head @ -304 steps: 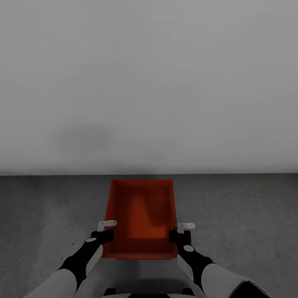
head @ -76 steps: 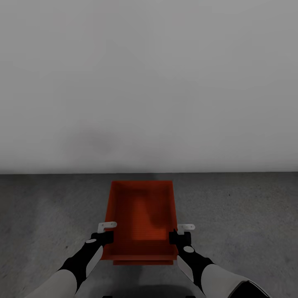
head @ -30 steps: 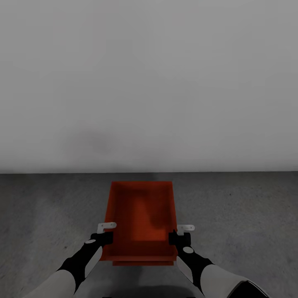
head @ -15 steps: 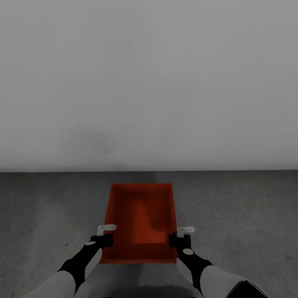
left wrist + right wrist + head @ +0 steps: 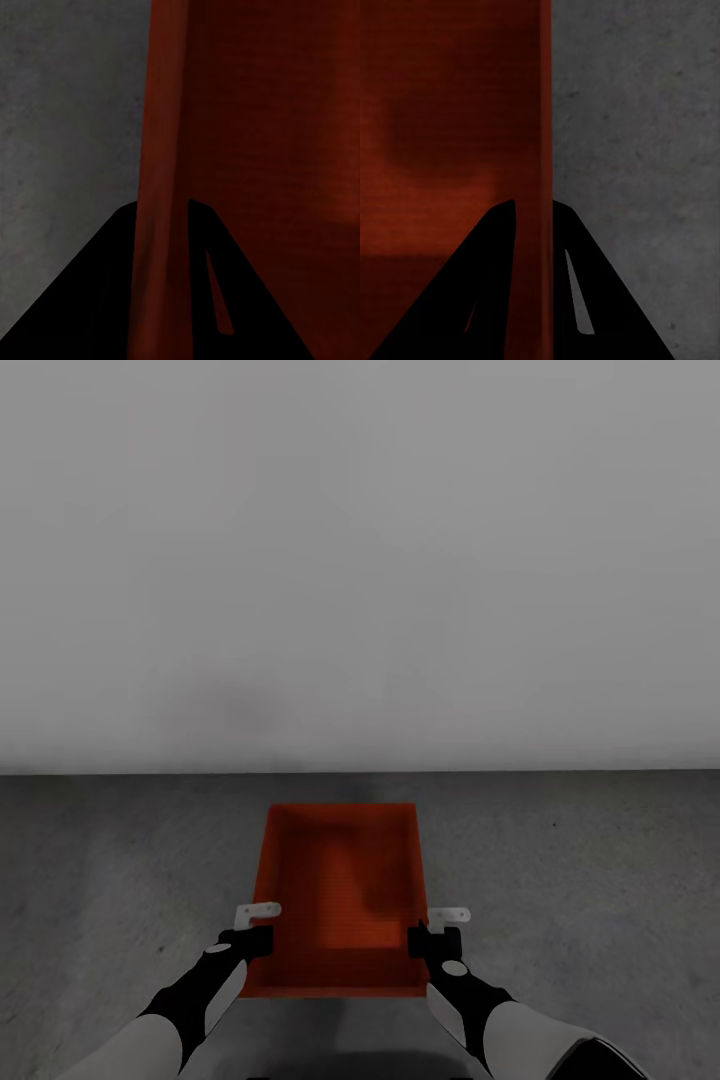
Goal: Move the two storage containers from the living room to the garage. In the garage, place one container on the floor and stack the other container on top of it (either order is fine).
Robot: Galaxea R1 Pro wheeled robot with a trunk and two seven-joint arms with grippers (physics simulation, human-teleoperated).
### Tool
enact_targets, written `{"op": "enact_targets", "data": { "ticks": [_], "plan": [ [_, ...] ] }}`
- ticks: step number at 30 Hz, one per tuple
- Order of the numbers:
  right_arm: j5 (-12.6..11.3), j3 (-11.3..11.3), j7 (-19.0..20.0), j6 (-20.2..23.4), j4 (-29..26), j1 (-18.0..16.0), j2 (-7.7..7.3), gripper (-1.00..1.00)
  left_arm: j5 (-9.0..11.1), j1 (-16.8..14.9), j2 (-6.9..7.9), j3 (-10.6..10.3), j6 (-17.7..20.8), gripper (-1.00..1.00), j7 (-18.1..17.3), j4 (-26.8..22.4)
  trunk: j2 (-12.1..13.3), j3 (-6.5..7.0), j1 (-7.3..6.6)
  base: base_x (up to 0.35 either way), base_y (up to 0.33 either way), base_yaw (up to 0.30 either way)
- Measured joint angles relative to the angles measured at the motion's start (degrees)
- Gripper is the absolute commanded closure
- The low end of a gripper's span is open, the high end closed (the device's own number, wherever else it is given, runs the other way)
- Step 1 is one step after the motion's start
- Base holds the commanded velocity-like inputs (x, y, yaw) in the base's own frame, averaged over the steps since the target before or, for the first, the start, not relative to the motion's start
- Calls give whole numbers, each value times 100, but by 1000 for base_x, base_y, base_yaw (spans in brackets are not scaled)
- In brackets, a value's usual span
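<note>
Container [image 5: 340, 895] sits lower than before; both fingers pinch its side walls; wrist views show walls between fingers, floor [image 5: 637, 150] beside.

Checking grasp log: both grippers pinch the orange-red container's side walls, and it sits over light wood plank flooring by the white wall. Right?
Not quite. The left gripper and right gripper do pinch the side walls of the container, near the white wall, but the floor is dark grey concrete, not wood planks. The head view shows it.
</note>
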Motion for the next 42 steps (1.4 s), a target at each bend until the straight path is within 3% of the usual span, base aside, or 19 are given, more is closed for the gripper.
{"op": "enact_targets", "data": {
  "ticks": [18, 38, 42],
  "plan": [
    [0, 3, -1, 5, -10, 0, -4, 100, -16, 0, -6, 20, 5, 100, 0, -6, 0, 0, 0, 0, 0, 0],
    [0, 3, -4, 1, -8, 0, 0, 100, -14, 0, -2, 19, -2, 100, -7, -4, -801, -359, 439, 0, 0, 0],
    [-1, 4, -5, 0, -7, 0, 1, 100, -12, 0, -1, 17, -2, 100, -7, -3, -802, -359, 439, 0, 0, 0]
  ]
}}
